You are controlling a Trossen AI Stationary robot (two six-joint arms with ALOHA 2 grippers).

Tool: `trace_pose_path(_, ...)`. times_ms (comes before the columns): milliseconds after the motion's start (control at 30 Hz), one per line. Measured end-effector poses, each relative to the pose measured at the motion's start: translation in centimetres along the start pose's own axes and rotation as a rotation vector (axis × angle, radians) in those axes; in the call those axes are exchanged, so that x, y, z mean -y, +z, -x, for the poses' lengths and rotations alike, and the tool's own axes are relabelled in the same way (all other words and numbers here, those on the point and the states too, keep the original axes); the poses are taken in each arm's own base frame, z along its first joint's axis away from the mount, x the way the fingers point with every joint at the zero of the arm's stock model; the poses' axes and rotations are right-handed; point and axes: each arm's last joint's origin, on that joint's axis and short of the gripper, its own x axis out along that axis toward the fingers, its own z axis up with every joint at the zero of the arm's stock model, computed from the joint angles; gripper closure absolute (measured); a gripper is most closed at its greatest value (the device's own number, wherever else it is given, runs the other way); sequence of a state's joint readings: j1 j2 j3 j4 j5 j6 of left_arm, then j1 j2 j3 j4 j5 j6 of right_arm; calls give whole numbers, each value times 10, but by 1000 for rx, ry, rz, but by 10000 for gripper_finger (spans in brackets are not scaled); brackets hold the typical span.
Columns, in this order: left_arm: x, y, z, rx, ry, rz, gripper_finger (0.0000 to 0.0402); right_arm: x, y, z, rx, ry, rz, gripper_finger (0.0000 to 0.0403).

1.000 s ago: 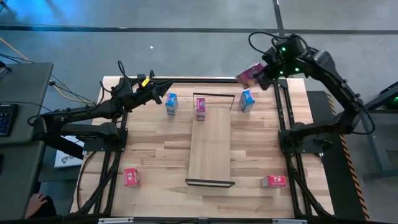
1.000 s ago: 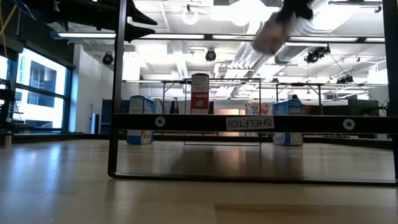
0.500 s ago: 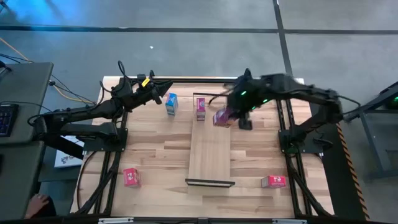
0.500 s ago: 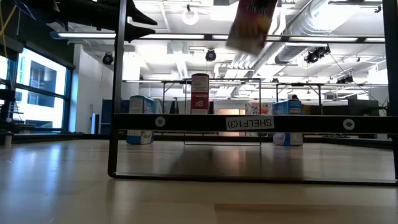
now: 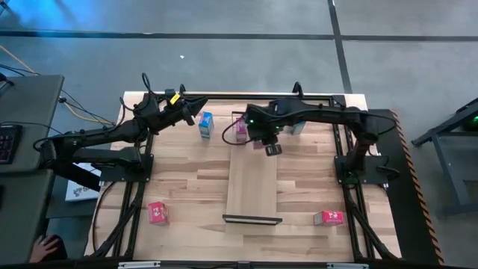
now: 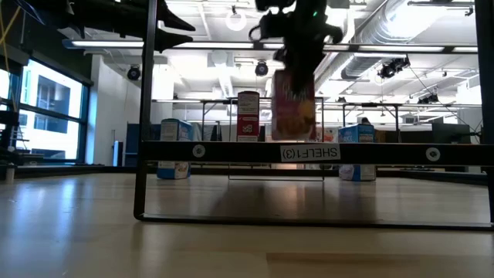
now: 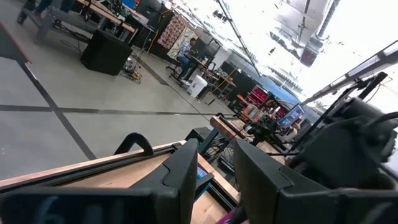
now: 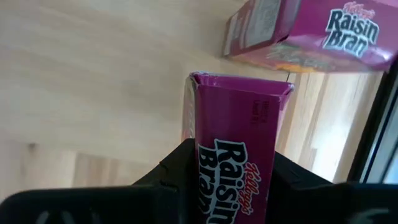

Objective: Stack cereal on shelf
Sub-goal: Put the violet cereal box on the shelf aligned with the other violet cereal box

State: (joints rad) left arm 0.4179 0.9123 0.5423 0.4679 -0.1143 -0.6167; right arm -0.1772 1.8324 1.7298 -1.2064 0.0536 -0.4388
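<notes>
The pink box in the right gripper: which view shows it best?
The right wrist view: the held pink box fills it, clamped between the right gripper fingers, lettering readable. The low view shows it hanging over the shelf. In the high view the arm hides it. The left wrist view misses it.

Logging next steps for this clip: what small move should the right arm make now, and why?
Probably lower it straight down. The right gripper is shut on a pink box, hanging over the shelf beside the pink box already standing there; the low view shows it not yet set down.
</notes>
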Motion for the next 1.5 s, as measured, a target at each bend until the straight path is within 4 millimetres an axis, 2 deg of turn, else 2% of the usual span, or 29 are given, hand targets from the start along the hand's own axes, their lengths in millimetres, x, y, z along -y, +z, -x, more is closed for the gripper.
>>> trace_pose_path(133,0,0,0,0,0,0,305,8,4,-12,5,-5,-2,284)
trace_pose_path(567,0,0,0,0,0,0,305,11,3,-13,14,8,-10,212)
trace_pose_path(767,0,0,0,0,0,0,305,11,2,-11,2,-23,53,196)
trace_pose_path(933,0,0,0,0,0,-25,305,16,3,0,4,-40,85,196)
trace_pose_path(1067,0,0,0,0,0,-26,305,21,1,18,9,-17,70,196)
trace_pose_path(1267,0,0,0,1,1,-52,305,26,-8,43,44,63,-89,202)
trace_pose_path(1367,0,0,0,0,2,-62,305,23,-20,53,63,93,-177,226)
trace_pose_path(1500,0,0,0,-1,2,-64,305,8,-48,60,50,106,-281,297)
